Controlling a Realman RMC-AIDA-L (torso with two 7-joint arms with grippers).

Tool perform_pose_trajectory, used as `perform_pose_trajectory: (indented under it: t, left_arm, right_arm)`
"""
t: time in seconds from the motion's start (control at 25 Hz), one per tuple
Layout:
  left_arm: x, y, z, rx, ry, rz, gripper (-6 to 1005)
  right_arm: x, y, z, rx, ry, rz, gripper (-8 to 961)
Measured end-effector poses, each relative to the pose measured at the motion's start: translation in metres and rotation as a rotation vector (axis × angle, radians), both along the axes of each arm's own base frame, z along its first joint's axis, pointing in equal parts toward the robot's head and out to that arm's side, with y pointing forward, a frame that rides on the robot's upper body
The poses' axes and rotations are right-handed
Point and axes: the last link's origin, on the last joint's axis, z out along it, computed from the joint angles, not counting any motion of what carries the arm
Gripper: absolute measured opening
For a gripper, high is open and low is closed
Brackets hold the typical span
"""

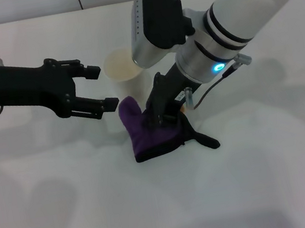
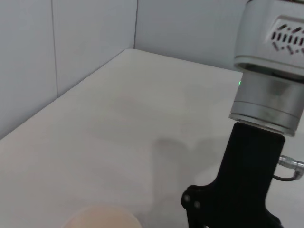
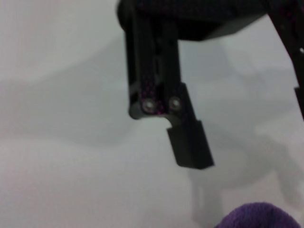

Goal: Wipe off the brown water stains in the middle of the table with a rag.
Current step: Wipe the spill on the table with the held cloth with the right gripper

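The purple rag (image 1: 147, 133) lies on the white table (image 1: 69, 210) in the middle, its black strap tab (image 1: 206, 140) trailing toward the right. My right gripper (image 1: 164, 118) comes down from the upper right and is shut on the rag's top, pressing it to the table. A small orange-brown speck of the stain (image 1: 182, 109) shows at the rag's far edge; the rest is hidden under the rag. My left gripper (image 1: 103, 87) is open and empty, hovering just left of the rag. The rag's tip also shows in the right wrist view (image 3: 256, 216).
A translucent whitish cup (image 1: 124, 66) stands right behind the rag, between the two grippers; its rim shows in the left wrist view (image 2: 102, 219). The right arm's wrist (image 2: 268, 95) fills that view's side. White wall panels stand beyond the table's far edge.
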Motion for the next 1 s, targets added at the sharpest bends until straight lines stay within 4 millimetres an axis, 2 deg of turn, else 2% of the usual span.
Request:
perform_pose_trajectory:
  t: [0.4, 1.0]
  left_arm:
    - [0.0, 0.001, 0.0, 0.002, 0.008, 0.003, 885]
    - [-0.002, 0.0, -0.006, -0.005, 0.002, 0.008, 885]
  right_arm:
    - [0.007, 0.007, 0.0, 0.046, 0.014, -0.03, 83]
    - [0.028, 0.009, 0.0, 0.078, 0.004, -0.093, 82]
